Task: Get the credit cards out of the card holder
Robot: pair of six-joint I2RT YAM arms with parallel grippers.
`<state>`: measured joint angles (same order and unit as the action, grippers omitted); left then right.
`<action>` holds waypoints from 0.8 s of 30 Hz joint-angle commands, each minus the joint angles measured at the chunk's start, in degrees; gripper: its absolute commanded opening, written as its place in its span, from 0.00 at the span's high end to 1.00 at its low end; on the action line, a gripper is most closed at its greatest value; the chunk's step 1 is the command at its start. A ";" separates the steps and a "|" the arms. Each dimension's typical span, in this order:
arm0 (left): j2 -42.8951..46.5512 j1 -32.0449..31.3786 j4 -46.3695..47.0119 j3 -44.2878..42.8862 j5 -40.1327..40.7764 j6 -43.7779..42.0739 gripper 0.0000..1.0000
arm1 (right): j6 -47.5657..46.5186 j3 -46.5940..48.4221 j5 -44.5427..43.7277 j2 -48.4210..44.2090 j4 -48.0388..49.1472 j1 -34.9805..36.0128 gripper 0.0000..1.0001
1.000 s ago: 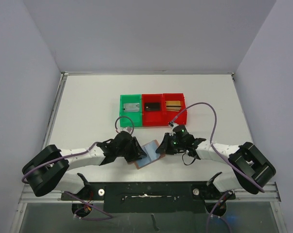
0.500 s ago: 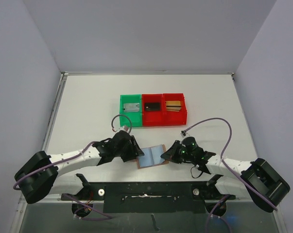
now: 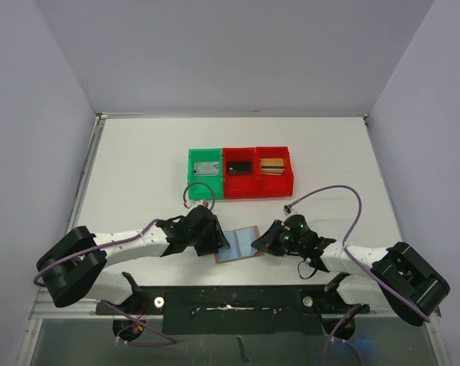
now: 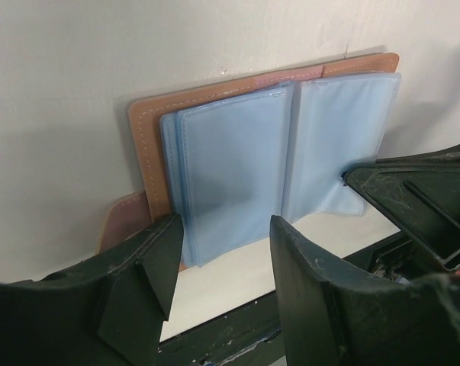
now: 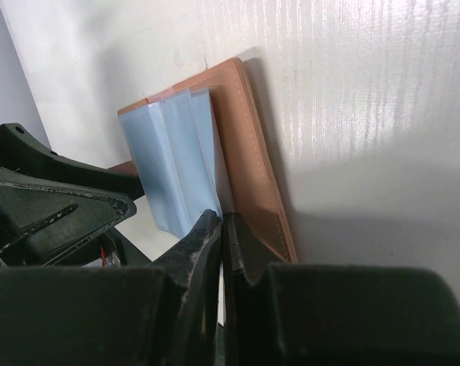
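High camera looks down; close wrist cameras share the card holder (image 4: 230, 168).

The card holder (image 3: 239, 245) lies open and flat on the white worktop (image 3: 138, 175) near its front edge. Its brown stitched cover faces down, and its light-blue plastic sleeves (image 4: 230, 175) are spread to both sides like pages. A small pinkish-brown tab (image 4: 127, 217) sticks out from 1 end of the cover.

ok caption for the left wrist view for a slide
Open left gripper at the blue sleeves of the unfolded card holder
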<state>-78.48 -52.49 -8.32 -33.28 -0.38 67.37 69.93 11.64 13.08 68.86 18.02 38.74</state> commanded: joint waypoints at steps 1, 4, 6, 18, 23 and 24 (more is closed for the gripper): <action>0.06 -0.60 -1.21 -1.75 2.43 -0.24 0.51 | 0.20 0.30 0.04 0.31 3.42 0.69 1.00; 0.49 -0.60 -2.29 -1.73 3.09 -0.27 0.50 | -0.16 0.71 0.24 0.47 3.10 0.68 1.00; 0.75 -0.65 -3.01 -1.75 3.47 -0.24 0.50 | -0.33 0.92 0.41 0.56 2.99 0.65 1.00; 1.63 -1.39 -7.38 -4.06 6.97 -0.96 0.50 | -0.52 1.21 1.24 1.49 3.68 0.63 1.00; -0.92 -1.48 -4.56 -3.39 4.69 -1.32 0.50 | -0.43 1.17 1.58 1.78 4.27 0.64 1.00; -1.92 -1.48 -1.93 -2.50 3.56 -1.31 0.51 | -0.49 1.23 1.64 1.92 4.36 0.72 1.00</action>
<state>-78.46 -53.69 -13.72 -35.53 4.08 67.00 69.89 11.66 14.22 70.19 19.55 38.85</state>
